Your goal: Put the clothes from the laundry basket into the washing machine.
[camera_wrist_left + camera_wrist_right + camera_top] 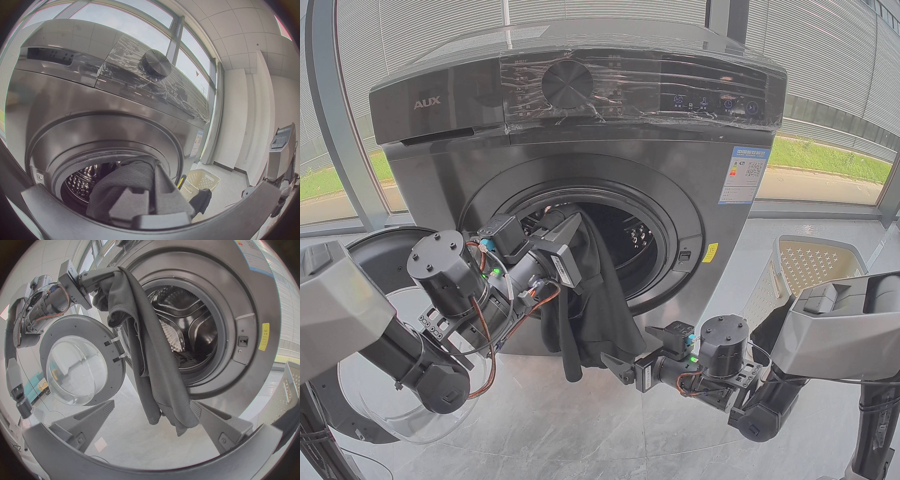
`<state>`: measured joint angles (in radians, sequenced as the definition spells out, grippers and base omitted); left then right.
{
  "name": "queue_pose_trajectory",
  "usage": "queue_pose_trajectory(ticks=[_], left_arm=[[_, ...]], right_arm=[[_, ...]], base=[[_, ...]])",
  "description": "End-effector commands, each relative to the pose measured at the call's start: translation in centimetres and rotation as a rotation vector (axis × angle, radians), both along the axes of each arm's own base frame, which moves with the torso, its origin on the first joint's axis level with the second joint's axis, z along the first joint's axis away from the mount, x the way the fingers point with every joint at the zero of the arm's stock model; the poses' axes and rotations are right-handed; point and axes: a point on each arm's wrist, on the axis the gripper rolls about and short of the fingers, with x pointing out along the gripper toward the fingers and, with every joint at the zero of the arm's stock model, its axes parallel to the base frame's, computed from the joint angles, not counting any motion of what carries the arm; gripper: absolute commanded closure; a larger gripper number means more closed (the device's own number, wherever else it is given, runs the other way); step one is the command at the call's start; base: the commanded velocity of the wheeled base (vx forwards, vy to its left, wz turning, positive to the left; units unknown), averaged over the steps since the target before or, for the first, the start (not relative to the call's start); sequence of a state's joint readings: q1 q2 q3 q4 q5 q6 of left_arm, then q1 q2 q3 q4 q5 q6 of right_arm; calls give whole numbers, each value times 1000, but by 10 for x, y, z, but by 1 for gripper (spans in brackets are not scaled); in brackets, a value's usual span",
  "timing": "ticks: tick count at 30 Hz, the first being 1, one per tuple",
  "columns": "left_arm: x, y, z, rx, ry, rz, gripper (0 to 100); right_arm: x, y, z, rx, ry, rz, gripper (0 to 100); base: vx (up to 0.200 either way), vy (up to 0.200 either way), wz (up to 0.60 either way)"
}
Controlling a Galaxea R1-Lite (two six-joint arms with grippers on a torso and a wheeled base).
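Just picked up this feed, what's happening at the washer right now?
The left gripper is shut on a dark garment at the mouth of the washing machine. Most of the garment hangs down outside the front, not yet in the drum. The right gripper is open, low by the hanging hem. The door stands open on the robot's left, and the laundry basket sits on the floor to the right.

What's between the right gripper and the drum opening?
The dark garment, held up by the left gripper, hangs between the open right gripper and the drum opening; clearest in the right wrist view.
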<state>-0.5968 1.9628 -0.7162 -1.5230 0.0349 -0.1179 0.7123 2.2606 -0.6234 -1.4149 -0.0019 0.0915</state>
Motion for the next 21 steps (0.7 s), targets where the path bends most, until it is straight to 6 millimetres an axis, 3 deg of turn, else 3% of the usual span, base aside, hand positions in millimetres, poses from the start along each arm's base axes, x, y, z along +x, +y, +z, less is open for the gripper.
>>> queue_pose_trajectory(ticks=[1,15,21], left_arm=[[0,0,0,0,0,0,100],[-2,-1,1,-4,-2,2,100],[-3,-1,1,-6,-5,0,100]], right_arm=[[10,7,-12,-2,5,3,0],[39,32,-47,3,-3,1,0],[62,41,-50,18,-27,-26,0]], base=[[0,0,0],[0,0,0],[0,0,0]])
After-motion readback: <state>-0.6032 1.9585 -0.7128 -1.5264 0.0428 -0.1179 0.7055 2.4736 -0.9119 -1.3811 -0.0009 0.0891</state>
